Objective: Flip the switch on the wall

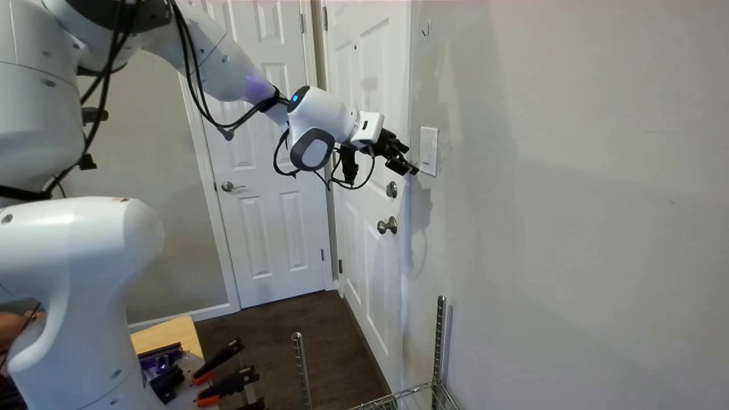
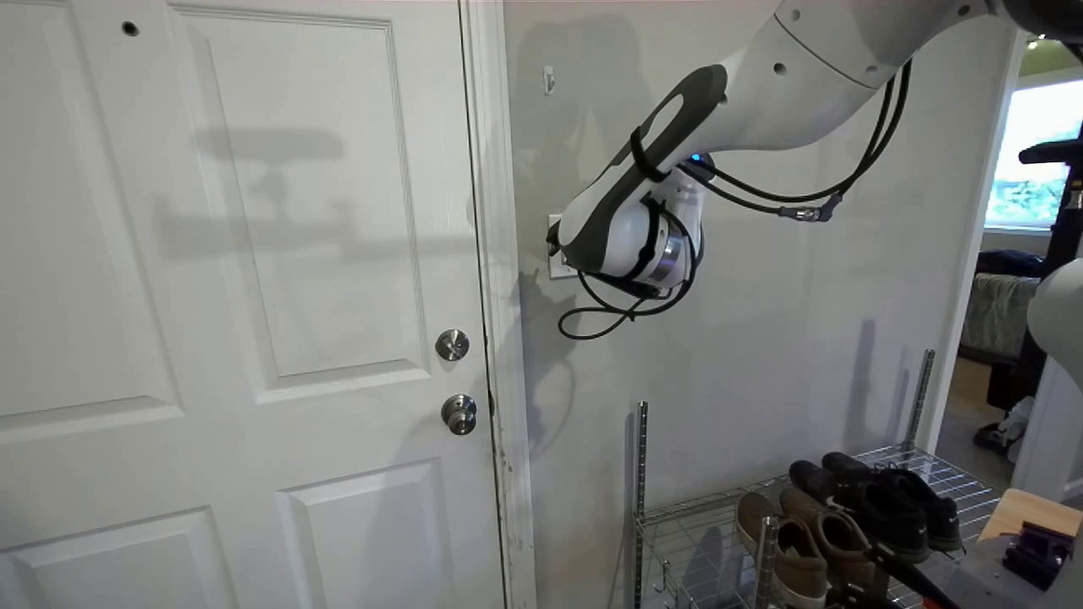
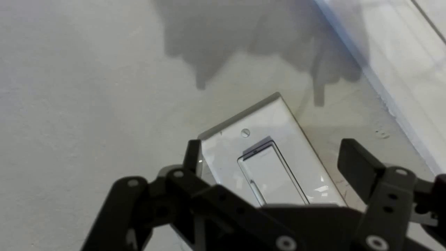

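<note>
The switch (image 3: 273, 174) is a white plate with a wide flat rocker, tilted in the wrist view. A dark gap shows along the rocker's upper edge there, and my gripper's body hides its lower part. In the exterior views the switch is upright (image 1: 429, 151), in one of them partly hidden behind the arm (image 2: 560, 268). It is on the light-gray wall (image 1: 598, 199). My gripper (image 3: 271, 157) is open and empty, its two black fingers on either side of the plate in the wrist view. In an exterior view its fingertips (image 1: 410, 159) are close to the switch's door side; I cannot tell whether they touch.
The white panelled door (image 1: 370, 273) with round metal knob (image 2: 459, 414) and deadbolt (image 2: 453, 345) adjoins the wall. A small hook (image 2: 549, 80) is above the switch. Below is a wire rack (image 2: 702, 507) with upright posts and shoes (image 2: 880, 507). Cables (image 2: 601, 321) hang from my wrist.
</note>
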Controlling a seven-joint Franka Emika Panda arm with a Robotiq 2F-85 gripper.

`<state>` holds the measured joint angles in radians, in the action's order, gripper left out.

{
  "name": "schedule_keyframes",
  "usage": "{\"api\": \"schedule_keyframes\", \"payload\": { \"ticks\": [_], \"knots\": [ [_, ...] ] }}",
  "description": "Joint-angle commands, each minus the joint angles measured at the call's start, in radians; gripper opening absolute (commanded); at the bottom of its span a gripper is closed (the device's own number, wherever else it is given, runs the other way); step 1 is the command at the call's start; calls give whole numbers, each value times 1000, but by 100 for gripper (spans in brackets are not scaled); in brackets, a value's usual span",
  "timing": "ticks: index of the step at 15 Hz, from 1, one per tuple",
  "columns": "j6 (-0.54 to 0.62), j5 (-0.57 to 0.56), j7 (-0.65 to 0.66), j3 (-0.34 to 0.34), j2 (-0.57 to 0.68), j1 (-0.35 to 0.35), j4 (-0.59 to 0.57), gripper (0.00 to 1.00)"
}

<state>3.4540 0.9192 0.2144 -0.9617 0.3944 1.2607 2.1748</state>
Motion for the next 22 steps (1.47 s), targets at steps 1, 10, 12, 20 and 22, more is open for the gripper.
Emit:
{"api": "schedule_keyframes", "payload": {
  "ticks": [1,10,12,20,22],
  "knots": [
    [0,-9,8,-28,36,10,-26,100],
    [0,38,2,-140,156,28,-9,100],
    [-11,40,0,-144,168,30,0,100],
    [-25,70,-8,-169,196,64,23,100],
    [-29,70,-11,-177,187,80,36,100]
  ]
}}
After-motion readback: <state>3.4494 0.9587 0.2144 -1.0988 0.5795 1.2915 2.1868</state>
